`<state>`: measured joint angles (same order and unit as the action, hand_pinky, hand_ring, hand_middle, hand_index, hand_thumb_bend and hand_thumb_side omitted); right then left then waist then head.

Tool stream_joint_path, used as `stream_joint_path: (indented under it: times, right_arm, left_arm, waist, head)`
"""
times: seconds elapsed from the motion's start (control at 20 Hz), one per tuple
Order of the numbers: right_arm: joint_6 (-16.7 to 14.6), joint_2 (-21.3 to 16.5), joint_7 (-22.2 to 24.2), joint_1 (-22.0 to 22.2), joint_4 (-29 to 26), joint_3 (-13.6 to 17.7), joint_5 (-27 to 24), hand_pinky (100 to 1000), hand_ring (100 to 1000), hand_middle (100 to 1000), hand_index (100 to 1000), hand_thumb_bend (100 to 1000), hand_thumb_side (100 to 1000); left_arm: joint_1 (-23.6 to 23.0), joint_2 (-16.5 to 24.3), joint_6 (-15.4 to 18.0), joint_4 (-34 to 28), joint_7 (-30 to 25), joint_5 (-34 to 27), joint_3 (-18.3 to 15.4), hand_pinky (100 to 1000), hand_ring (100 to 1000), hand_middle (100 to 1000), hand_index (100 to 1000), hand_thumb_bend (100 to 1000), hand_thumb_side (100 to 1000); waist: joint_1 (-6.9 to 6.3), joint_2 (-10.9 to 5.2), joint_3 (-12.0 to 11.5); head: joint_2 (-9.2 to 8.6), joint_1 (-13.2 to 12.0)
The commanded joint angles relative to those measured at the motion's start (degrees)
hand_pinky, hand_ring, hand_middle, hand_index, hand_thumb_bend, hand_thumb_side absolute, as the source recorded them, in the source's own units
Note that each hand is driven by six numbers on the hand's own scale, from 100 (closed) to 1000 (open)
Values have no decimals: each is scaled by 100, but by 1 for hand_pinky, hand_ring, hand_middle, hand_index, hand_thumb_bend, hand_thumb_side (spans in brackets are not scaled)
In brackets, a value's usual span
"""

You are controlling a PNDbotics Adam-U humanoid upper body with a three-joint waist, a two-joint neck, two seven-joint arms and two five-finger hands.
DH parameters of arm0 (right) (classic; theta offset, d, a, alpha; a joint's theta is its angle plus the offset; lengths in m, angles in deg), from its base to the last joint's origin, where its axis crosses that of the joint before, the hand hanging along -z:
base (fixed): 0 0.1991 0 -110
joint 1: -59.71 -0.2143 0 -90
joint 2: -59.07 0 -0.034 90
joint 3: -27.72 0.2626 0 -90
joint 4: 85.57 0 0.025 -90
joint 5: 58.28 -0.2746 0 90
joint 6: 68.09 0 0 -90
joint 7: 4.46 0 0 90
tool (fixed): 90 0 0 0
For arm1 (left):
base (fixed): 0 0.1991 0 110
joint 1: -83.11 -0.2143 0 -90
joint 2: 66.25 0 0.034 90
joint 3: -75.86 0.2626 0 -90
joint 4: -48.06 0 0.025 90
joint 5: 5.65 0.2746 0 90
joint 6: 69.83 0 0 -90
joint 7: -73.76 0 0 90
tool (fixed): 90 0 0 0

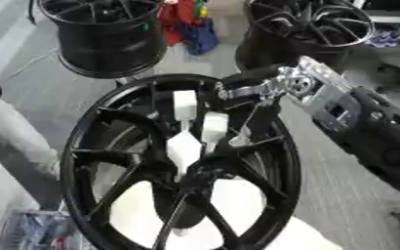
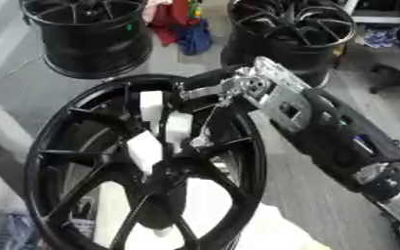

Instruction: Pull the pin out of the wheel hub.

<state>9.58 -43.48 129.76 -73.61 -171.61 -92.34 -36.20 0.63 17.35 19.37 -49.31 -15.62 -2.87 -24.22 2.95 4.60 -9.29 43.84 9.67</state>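
Note:
A large black spoked wheel [image 1: 92,146] stands in front of me, and its hub [image 1: 195,172] lies where the spokes meet. My right arm comes in from the right, with its silver wrist [image 1: 302,85] over the rim's top edge. The right hand [image 1: 244,84] reaches down inside the wheel toward the hub. Three white pieces [image 1: 185,146] show to the left of the hand, just above the hub. I cannot make out whether any of them is the pin. No pin is clearly visible. My left hand shows in neither view.
Two more black wheels stand at the back, one at the left [image 1: 110,34] and one at the right [image 1: 310,29]. Red and blue cloth [image 1: 190,27] lies between them. A pale shape [image 1: 15,132] runs along the left side, and a bin of odds and ends [image 1: 32,230] sits lower left.

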Motion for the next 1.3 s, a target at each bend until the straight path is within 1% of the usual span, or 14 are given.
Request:
stream_joint_path:
  times: [0.05,0.25,0.5,0.65,0.75,0.85,0.9,0.95,1.2,1.25,1.3]
  right_arm:
    - [-52,-154,17,-75,-104,42,93,662,635,676,798,269,300]
    - [-85,-128,4,-74,-98,30,156,622,603,657,789,222,265]
    - [-97,-69,-58,-92,-56,17,200,543,533,615,753,100,205]
    - [-93,-38,-111,-125,-50,12,208,481,481,564,705,100,124]
    - [-76,-30,-138,-155,-63,9,189,441,449,530,663,100,100]
    - [-50,-36,-158,-199,-112,11,147,409,420,497,643,100,100]
    - [-34,-49,-166,-225,-161,15,112,399,411,488,634,100,148]
    - [-14,-68,-169,-246,-218,20,75,399,411,487,634,100,100]
    - [163,-233,-158,-382,-623,98,-175,384,397,477,634,100,100]
    - [213,-267,-155,-407,-702,123,-237,384,396,476,634,100,180]
    - [257,-301,-153,-432,-777,147,-294,385,396,476,634,100,100]
  left_arm:
    - [60,111,8,-80,-12,5,-18,629,683,720,787,359,348]
    - [58,109,8,-78,-17,2,-18,629,683,720,787,360,348]
    - [57,103,8,-73,-24,5,-17,629,683,720,787,358,348]
    - [55,102,9,-70,-25,6,-16,629,683,720,787,358,347]
    - [54,104,8,-68,-24,6,-14,629,683,719,787,359,347]
    - [55,105,7,-66,-25,6,-12,629,683,719,787,359,347]
    - [54,108,6,-64,-25,7,-11,629,683,719,787,360,347]
    - [54,110,6,-63,-25,8,-10,629,683,719,787,360,347]
    - [54,131,5,-56,-29,9,-7,630,683,719,787,358,347]
    - [54,135,4,-54,-31,9,-6,630,683,719,787,355,350]
    - [54,138,4,-53,-32,9,-6,629,683,719,787,358,347]
  waist:
    - [-21,-57,3]
    - [-22,-58,0]
    - [-20,-57,-10]
    - [-17,-58,-20]
    - [-12,-60,-26]
    - [-5,-65,-29]
    - [0,-68,-29]
    - [4,-70,-28]
    - [34,-90,-13]
    - [39,-93,-10]
    - [43,-98,-8]
  head:
    - [28,23]
    - [28,34]
    - [28,53]
    - [28,69]
    - [28,78]
    - [28,81]
    - [28,81]
    - [28,80]
    - [28,90]
    - [28,91]
    - [28,93]
